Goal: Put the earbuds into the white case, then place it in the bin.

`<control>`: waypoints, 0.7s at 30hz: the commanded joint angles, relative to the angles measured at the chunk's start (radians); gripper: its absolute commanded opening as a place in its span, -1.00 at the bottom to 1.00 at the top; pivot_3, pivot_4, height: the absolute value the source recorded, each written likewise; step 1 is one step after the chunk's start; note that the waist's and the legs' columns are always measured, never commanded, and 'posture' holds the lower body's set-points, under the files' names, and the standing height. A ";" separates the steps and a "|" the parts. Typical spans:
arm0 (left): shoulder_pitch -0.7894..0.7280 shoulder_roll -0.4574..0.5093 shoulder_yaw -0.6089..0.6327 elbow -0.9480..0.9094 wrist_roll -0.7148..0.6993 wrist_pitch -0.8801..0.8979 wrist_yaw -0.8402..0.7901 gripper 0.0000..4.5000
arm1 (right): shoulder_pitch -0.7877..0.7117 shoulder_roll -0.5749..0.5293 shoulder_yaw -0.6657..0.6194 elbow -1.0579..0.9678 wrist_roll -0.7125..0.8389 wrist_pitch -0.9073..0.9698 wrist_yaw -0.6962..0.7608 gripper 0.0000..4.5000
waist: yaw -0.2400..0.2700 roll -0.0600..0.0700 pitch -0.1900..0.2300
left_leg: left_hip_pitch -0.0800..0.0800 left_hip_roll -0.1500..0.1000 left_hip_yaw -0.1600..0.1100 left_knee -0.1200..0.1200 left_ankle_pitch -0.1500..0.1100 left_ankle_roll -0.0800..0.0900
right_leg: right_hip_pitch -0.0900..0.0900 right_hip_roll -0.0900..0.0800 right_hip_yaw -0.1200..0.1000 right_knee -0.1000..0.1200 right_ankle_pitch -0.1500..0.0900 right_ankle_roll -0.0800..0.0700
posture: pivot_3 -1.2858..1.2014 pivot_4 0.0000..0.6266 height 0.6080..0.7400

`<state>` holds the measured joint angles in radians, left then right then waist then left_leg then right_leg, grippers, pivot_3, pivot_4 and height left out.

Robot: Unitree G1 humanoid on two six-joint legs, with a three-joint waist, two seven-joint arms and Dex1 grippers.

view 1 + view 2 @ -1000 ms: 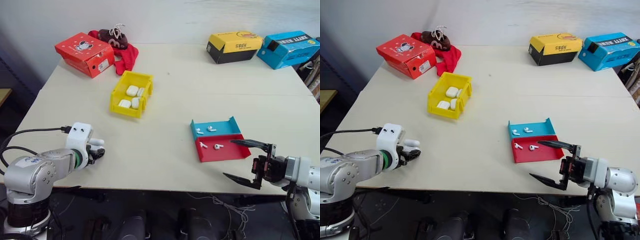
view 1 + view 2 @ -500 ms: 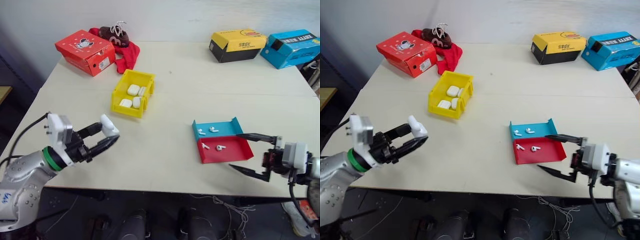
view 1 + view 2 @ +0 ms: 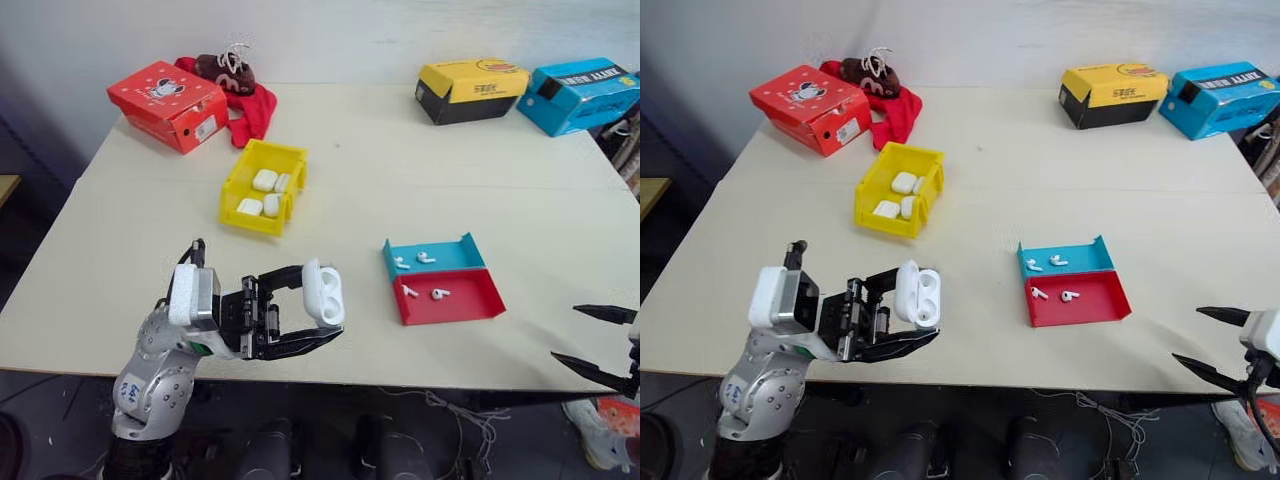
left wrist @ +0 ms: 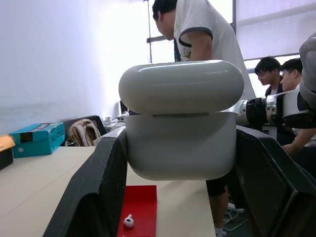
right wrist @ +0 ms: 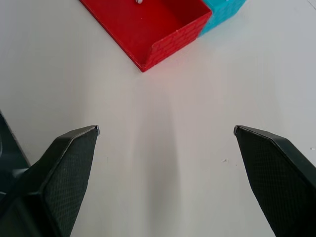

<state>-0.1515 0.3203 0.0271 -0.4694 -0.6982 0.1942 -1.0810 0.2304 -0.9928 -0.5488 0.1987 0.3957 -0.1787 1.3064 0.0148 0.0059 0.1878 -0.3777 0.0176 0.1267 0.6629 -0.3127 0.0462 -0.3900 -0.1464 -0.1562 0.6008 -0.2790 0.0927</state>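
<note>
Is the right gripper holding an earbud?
No: the right gripper stands open and empty over bare table, and the earbuds lie in the tray.

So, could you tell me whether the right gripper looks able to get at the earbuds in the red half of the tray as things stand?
Probably yes. The right gripper is open and empty beside the tray, and the earbuds lie uncovered in its shallow red half, with only bare table between them.

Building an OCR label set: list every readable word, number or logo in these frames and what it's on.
Nothing here reads with certainty.
Blue box: white lettering on a black lid band, too blurred to read.
Yellow-and-black box: dark print on the yellow side and a round lid graphic, unreadable.
Red box: a cartoon picture on the lid and a white end sticker, too small to read.
Left arm: blue handwritten marks, unreadable.
</note>
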 commanded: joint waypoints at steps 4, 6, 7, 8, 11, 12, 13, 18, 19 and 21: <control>-0.022 0.035 0.013 0.035 -0.015 -0.044 -0.030 0.23 | -0.201 -0.147 0.191 -0.317 0.089 0.314 0.021 1.00 | -0.012 0.002 0.001 | 0.000 0.000 -0.002 0.000 0.000 0.000 | 0.000 -0.001 0.000 0.001 0.000 0.000 | 0.03 -0.52 1.00; -0.023 0.043 0.018 0.044 -0.017 -0.046 -0.027 0.23 | -0.293 -0.168 0.280 -0.368 0.074 0.397 0.003 1.00 | -0.009 0.001 0.001 | -0.001 0.000 -0.003 0.000 0.000 0.000 | -0.001 -0.001 -0.001 0.001 0.000 -0.001 | 0.03 -0.52 1.00; -0.022 0.048 0.021 0.047 -0.016 -0.048 -0.024 0.23 | -0.345 -0.167 0.333 -0.378 0.050 0.428 -0.006 1.00 | -0.009 0.001 0.001 | -0.001 0.000 -0.004 0.000 0.000 -0.001 | -0.001 -0.001 -0.002 0.000 0.000 -0.001 | 0.03 -0.52 1.00; -0.021 0.051 0.022 0.048 -0.016 -0.049 -0.022 0.23 | -0.383 -0.164 0.375 -0.381 0.031 0.449 -0.009 1.00 | -0.007 0.001 0.001 | -0.002 0.000 -0.004 0.000 0.000 -0.001 | -0.001 -0.001 -0.002 0.000 0.000 -0.001 | 0.03 -0.52 1.00; -0.012 0.061 0.023 0.039 -0.015 -0.049 -0.013 0.23 | -0.489 -0.140 0.488 -0.366 -0.041 0.486 -0.027 0.82 | 0.010 0.001 0.001 | -0.009 0.000 -0.006 0.003 0.000 -0.001 | -0.005 -0.001 -0.004 -0.001 0.000 -0.001 | 0.03 -0.52 1.00; -0.006 0.066 0.025 0.033 -0.016 -0.046 -0.008 0.23 | -0.522 -0.130 0.523 -0.354 -0.066 0.496 -0.035 0.73 | 0.012 0.001 0.001 | -0.010 -0.001 -0.006 0.004 0.000 0.000 | -0.005 -0.001 -0.005 -0.002 0.000 0.000 | 0.03 -0.52 1.00; 0.002 0.071 0.029 0.027 -0.017 -0.045 -0.004 0.23 | -0.552 -0.117 0.554 -0.337 -0.095 0.491 -0.043 0.59 | 0.012 0.001 0.001 | -0.011 -0.001 -0.007 0.004 0.000 0.000 | -0.005 -0.001 -0.005 -0.002 0.000 0.000 | 0.03 -0.52 1.00; 0.035 0.092 0.038 0.006 -0.020 -0.046 0.016 0.23 | -0.623 -0.091 0.629 -0.278 -0.179 0.438 -0.037 0.12 | 0.011 0.001 0.001 | -0.012 -0.002 -0.007 0.004 0.000 0.002 | -0.004 -0.001 -0.006 -0.006 0.001 0.002 | 0.03 -0.52 1.00; 0.040 0.093 0.037 0.001 -0.020 -0.046 0.021 0.23 | -0.635 -0.086 0.647 -0.265 -0.194 0.428 -0.028 0.12 | 0.010 0.001 0.001 | -0.012 -0.002 -0.006 0.004 0.000 0.002 | -0.004 -0.001 -0.006 -0.007 0.001 0.002 | 0.03 -0.52 1.00; 0.048 0.094 0.037 -0.007 -0.021 -0.044 0.032 0.23 | -0.655 -0.076 0.681 -0.241 -0.220 0.411 -0.007 0.12 | 0.008 0.001 0.001 | -0.012 -0.002 -0.006 0.004 0.000 0.002 | -0.004 0.000 -0.006 -0.006 0.001 0.002 | 0.03 -0.52 1.00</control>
<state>-0.1060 0.4088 0.0569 -0.4239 -0.7018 0.1616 -1.0586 -0.4086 -1.0767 0.1222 -0.0465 0.1933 0.2558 1.2835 0.0231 0.0071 0.1892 -0.3895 0.0155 0.1206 0.6674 -0.3129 0.0483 -0.3936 -0.1466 -0.1620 0.5944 -0.2776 0.0953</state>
